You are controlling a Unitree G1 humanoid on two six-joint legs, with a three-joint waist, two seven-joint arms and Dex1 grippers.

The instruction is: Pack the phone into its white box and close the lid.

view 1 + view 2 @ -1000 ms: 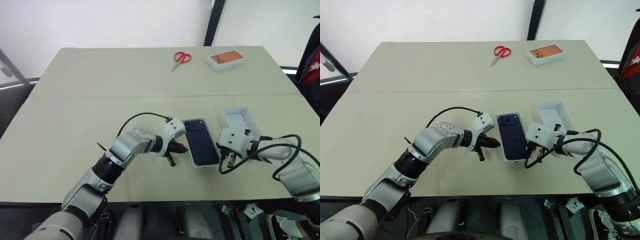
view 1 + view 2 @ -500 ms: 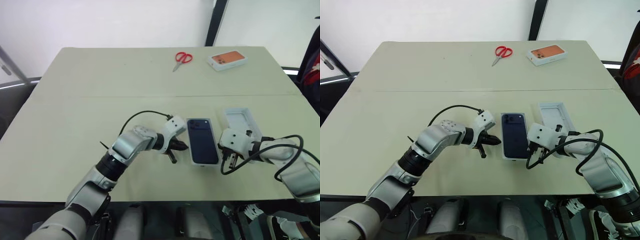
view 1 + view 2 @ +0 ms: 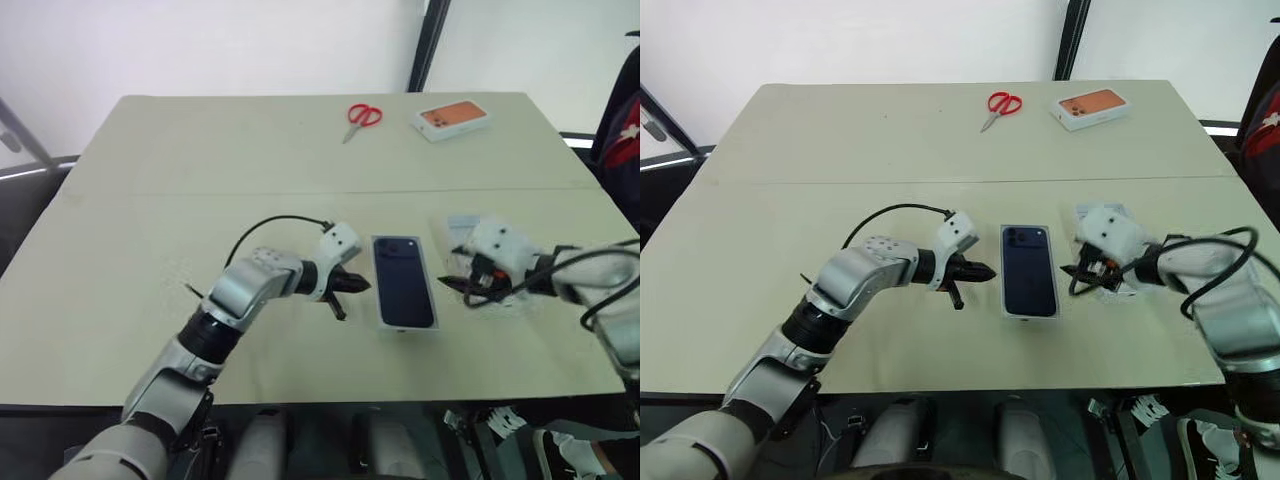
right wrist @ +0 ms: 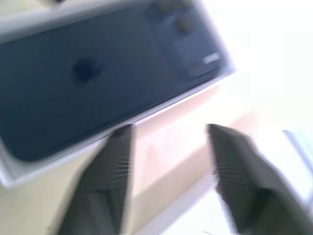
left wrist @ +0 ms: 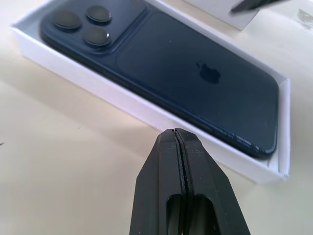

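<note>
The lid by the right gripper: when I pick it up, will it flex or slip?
The lid is a shallow white cover with a thin raised rim, so it is probably light and fairly stiff, though the rim may give if squeezed. Its smooth surface looks apt to slip. The right gripper, open, hangs over it.

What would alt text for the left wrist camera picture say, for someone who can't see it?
A dark blue phone lies back-up inside a shallow white box on a pale table. The left end effector, its two black fingers pressed shut, points at the box's long side without touching it.
</note>
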